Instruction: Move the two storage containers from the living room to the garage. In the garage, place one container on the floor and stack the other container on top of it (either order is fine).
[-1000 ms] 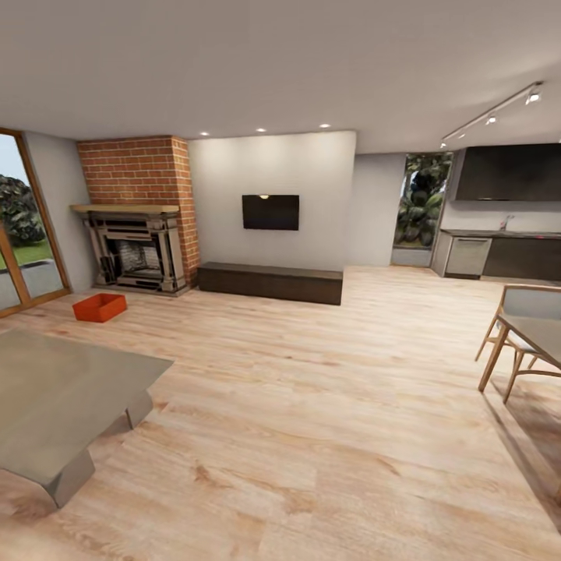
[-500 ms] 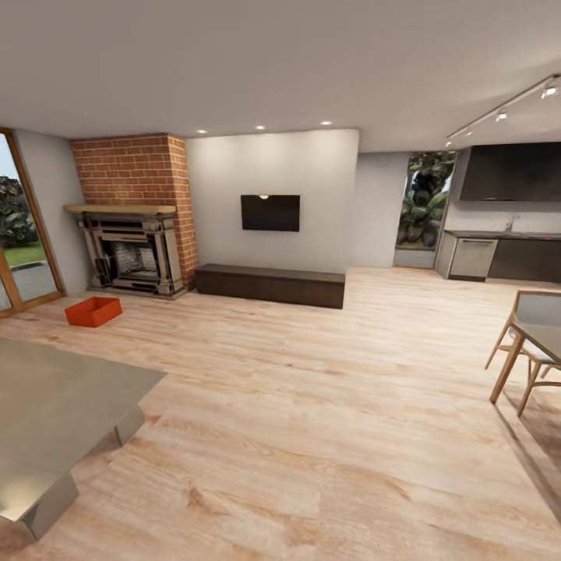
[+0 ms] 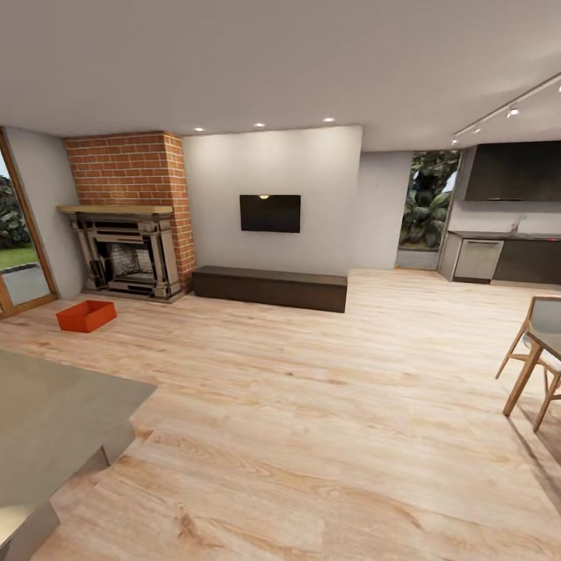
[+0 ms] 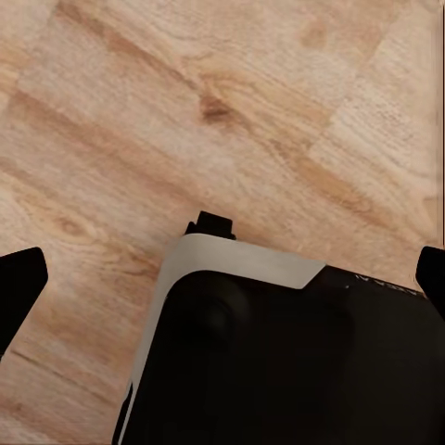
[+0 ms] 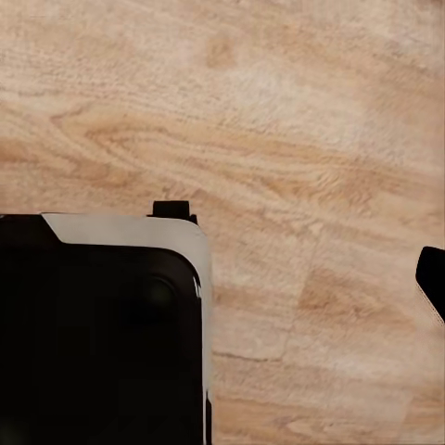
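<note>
Living room, one red-orange rectangular plastic bin (image 3: 86, 315) at frame left, before the brick fireplace (image 3: 128, 214).
Left gripper (image 4: 222, 278): fingertips at opposite frame edges, spread wide, empty; right gripper: state indeterminate.

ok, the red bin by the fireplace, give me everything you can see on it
The bin is one red-orange rectangular box, open-topped, with thin upright walls and a flat base; it looks like plastic. It sits upright and flat on the light wood-plank floor, in front of the fireplace, slightly toward the glass door side. Its inside looks empty from here. Nothing touches it but the floor.
</note>
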### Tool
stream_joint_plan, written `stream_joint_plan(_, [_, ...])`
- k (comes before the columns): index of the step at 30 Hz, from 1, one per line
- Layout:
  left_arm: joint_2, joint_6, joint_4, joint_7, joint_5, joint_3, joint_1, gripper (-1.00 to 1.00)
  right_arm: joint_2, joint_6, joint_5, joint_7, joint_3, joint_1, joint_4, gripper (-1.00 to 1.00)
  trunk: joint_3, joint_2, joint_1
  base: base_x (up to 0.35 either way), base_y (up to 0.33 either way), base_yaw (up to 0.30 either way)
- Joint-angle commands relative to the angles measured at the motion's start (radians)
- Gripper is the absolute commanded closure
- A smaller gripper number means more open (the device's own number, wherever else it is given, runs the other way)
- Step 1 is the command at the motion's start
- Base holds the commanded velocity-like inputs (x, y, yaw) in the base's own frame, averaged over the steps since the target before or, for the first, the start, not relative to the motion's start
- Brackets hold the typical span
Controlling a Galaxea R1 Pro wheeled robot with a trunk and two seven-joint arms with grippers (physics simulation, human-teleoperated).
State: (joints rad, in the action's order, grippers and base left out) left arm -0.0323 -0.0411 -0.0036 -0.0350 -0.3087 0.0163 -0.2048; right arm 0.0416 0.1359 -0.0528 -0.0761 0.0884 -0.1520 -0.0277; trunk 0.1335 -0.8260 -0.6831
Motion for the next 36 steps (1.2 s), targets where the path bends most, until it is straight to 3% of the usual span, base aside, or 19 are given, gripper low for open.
stream_joint_plan(1, [0.0, -0.003, 0.001, -0.002, -0.004, 0.002, -0.001, -1.0, 0.0, 0.005, -0.005, -0.002, 0.008, -0.001, -0.003, -1.0, 0.001, -0.001, -0.001, 0.324, 0.0, 0.0])
stream_joint_plan(36, [-0.003, 0.043, 0.001, -0.002, -0.007, 0.002, -0.001, -1.0, 0.0, 0.007, -0.002, -0.002, 0.008, -0.001, -0.003, -1.0, 0.001, -0.001, -0.001, 0.324, 0.0, 0.0])
